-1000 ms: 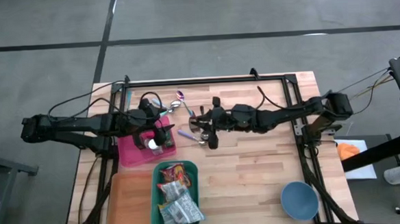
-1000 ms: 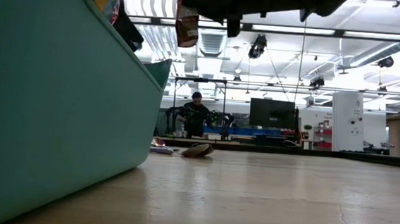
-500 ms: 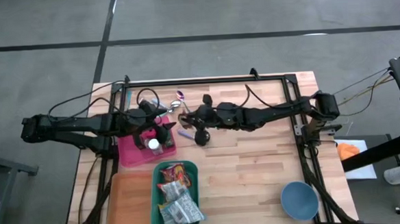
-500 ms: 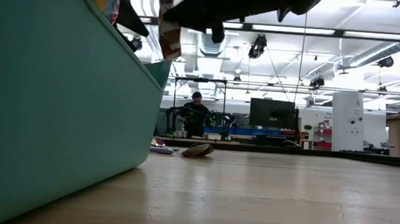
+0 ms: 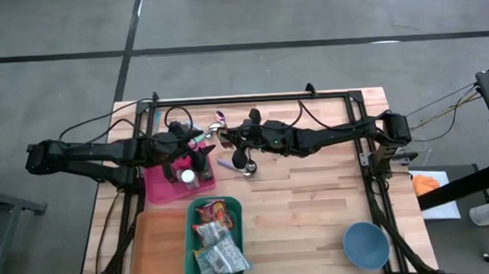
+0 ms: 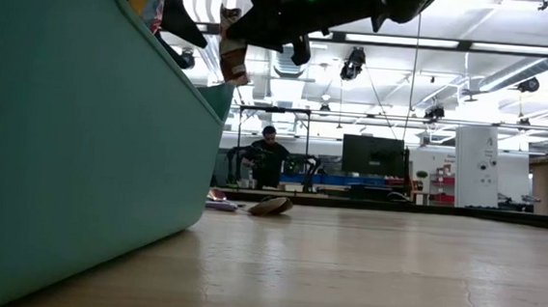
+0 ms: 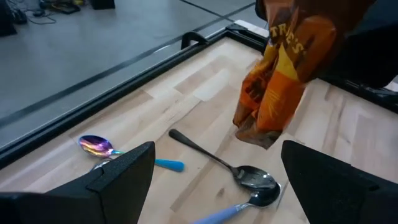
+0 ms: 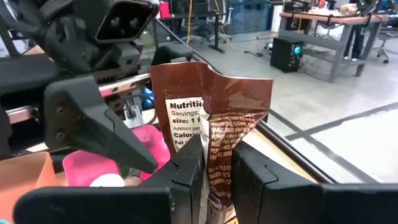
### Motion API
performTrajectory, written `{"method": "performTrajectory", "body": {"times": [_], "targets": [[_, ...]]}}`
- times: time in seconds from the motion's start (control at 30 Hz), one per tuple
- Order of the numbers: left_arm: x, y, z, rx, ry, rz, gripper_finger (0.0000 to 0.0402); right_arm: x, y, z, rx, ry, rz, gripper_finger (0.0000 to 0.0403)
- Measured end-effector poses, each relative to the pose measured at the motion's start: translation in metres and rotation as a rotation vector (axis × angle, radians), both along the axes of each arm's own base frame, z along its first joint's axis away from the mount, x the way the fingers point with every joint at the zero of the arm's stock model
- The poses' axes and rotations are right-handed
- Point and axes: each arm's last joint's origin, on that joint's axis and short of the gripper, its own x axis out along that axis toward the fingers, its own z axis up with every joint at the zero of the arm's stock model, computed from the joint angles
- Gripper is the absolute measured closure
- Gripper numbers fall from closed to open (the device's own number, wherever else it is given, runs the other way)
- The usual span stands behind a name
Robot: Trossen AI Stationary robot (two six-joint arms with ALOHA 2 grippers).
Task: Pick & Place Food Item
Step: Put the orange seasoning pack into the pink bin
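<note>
An orange-brown snack packet (image 7: 280,74) hangs in the air above the spoons, and my right gripper (image 8: 217,163) is shut on it. The right arm reaches from the table's right side to just left of the middle (image 5: 232,142). The low view shows the packet (image 6: 231,49) well above the table. My left gripper (image 7: 217,158) stands open and holds nothing, just left of the packet and over the pink container (image 5: 165,185). It faces the packet, and its fingers (image 8: 93,121) show in the right wrist view. My right gripper pinches one end of the packet (image 8: 214,146) between its two fingers. The fingers come nearly level from the table's right side. The rest of the packet (image 7: 267,118) sticks out past the fingertips and droops down, clear of the table.
Several spoons (image 7: 242,174) lie on the wood under the packet. A teal bin (image 5: 216,237) with several packets stands near the front beside an orange tray (image 5: 156,251). A blue bowl (image 5: 366,244) sits at the front right. A black frame (image 5: 251,97) borders the table.
My right gripper has carried the packet toward the table's left edge, up close to my left gripper, with the packet staying clear of the table. My left gripper has stayed in place and rolled a little about its own axis.
</note>
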Motion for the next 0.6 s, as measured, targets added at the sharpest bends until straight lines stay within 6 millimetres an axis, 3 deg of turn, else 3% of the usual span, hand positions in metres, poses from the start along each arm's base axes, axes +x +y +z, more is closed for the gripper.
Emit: {"method": "performTrajectory", "body": {"times": [0.27,0.6], "targets": [[0.0,0.0,0.0,-0.004,-0.01,0.015,0.0049,0.0,-0.002,0.0,0.01,-0.006,-0.034,0.0345],[0.008,-0.002,0.013,0.06,-0.115,-0.137,0.0049,0.0,-0.003,0.002,0.02,-0.008,-0.084,0.0345]]}}
